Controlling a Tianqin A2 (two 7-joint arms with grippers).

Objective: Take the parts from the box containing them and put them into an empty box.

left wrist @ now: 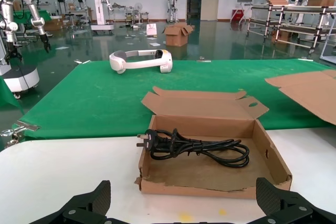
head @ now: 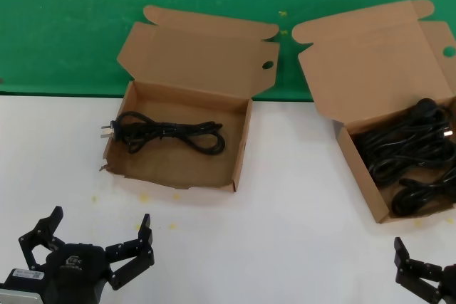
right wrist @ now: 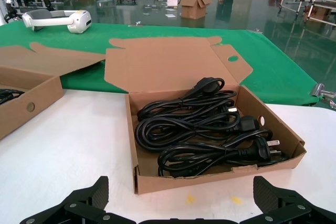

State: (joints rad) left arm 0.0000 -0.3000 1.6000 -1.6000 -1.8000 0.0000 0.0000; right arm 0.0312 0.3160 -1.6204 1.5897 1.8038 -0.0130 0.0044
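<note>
Both pincers wait open at the near tabletop [head: 285,197] edge.
Left pincer [head: 96,236] faces the torn box [head: 239,151] holding one cord [head: 171,133]; right pincer [right wrist: 181,203] faces the full box [right wrist: 134,145].

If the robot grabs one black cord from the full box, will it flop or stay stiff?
Probably floppy: the cords lie in loose loops, so ends would likely dangle. They overlap in the box, so a neighbour may snag and lift too. The right gripper waits in front, open.

A white table [head: 271,197] carries two open cardboard boxes, torn-fronted box [head: 178,144] left and another right.
</note>
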